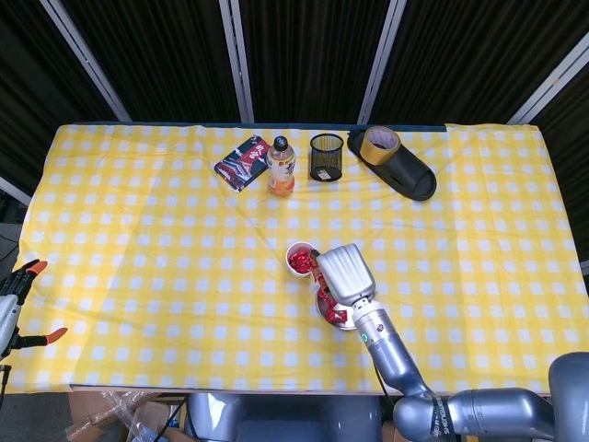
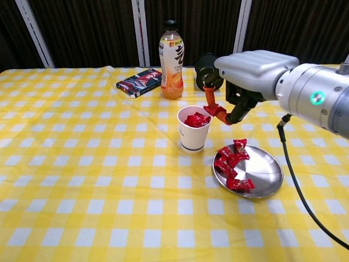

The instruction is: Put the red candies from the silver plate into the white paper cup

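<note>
Your right hand (image 1: 344,273) hangs over the plate (image 1: 324,305), hiding most of it, with its fingers at the cup's (image 1: 301,259) four o'clock edge. The cup holds red candies (image 1: 297,261). More red candies (image 1: 330,311) peek out under the hand. At the cup's twelve o'clock stand a bottle (image 1: 281,167), a dark packet (image 1: 242,162) and a mesh pot (image 1: 326,157). At two o'clock a tape roll (image 1: 379,142) sits on a black slipper (image 1: 405,173).
</note>
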`<state>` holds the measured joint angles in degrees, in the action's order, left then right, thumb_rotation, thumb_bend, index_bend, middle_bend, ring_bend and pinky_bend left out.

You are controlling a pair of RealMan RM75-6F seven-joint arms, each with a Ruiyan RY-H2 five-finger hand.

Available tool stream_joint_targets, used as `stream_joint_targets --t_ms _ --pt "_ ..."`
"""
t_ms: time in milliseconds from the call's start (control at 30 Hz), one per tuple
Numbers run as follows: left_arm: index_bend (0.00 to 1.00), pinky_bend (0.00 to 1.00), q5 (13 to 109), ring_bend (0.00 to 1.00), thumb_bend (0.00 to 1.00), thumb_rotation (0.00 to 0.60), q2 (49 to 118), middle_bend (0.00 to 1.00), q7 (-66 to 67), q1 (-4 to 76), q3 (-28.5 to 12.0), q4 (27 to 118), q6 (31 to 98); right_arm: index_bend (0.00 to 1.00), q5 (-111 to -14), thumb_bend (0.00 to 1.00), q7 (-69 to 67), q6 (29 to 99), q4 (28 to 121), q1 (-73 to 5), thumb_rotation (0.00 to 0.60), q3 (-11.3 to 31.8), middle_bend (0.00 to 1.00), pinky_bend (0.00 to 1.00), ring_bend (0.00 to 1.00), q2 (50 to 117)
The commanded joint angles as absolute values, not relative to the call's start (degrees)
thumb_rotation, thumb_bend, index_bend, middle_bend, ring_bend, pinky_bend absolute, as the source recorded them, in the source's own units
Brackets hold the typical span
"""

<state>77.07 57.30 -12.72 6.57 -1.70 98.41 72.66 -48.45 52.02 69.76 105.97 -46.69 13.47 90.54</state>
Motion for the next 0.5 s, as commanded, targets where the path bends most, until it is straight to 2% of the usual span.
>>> stream_joint_targets --t_ms 33,233,500 --pt "0.01 0.00 76.9 0.00 0.03 0.600 57.2 0.00 -12.9 6.7 -1.7 98.5 72.4 0.53 -46.2 0.49 50.8 67.4 101.8 -49.0 0.600 15.3 0.97 0.95 1.00 92.7" --pt "0.01 0.00 76.7 0.00 0.03 0.600 56.9 0.00 -13.4 6.9 -1.7 98.6 71.8 0.53 -45.0 0.50 49.7 65.9 98.2 -51.0 0.600 16.2 0.97 0.95 1.00 93.9" --pt "0.01 0.00 76.5 0.00 0.03 0.600 56.6 0.00 -13.4 7.0 -1.7 98.9 71.4 0.53 -43.4 0.50 49.9 65.2 95.7 -52.4 0.600 15.5 0.97 0.95 1.00 94.7"
